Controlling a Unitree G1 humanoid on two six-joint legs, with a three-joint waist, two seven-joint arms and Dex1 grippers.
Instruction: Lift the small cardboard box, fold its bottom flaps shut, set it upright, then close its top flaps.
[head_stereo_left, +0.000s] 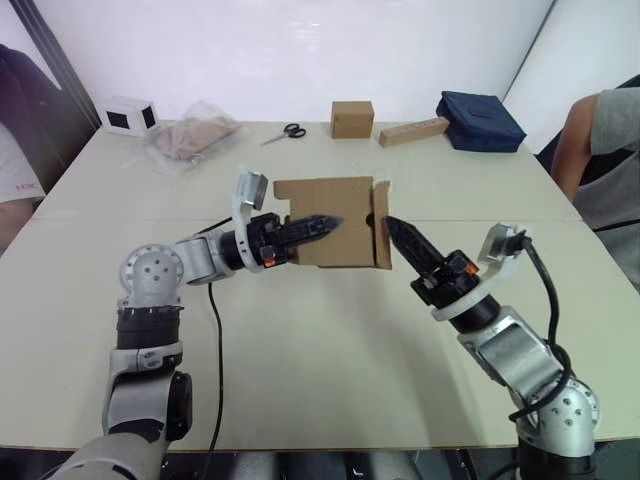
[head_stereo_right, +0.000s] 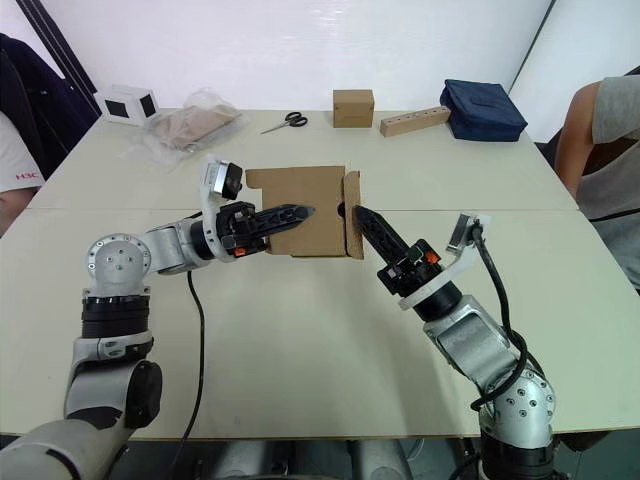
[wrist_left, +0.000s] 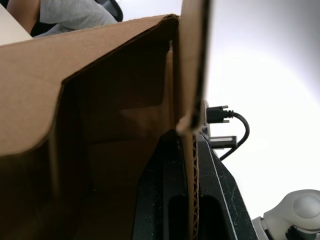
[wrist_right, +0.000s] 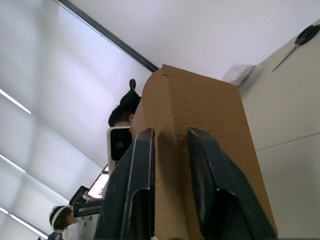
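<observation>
A small cardboard box (head_stereo_left: 335, 220) is held up just above the middle of a pale worktop (head_stereo_left: 320, 350), between two robot arms. The left gripper (head_stereo_left: 325, 226) has its jaws clamped on one of the box's cardboard walls. The right gripper (head_stereo_left: 392, 228) is closing on a flap at the box's right edge. Scissors (head_stereo_left: 285, 132) and a second, cube-shaped box (head_stereo_left: 352, 118) lie at the far edge.
</observation>
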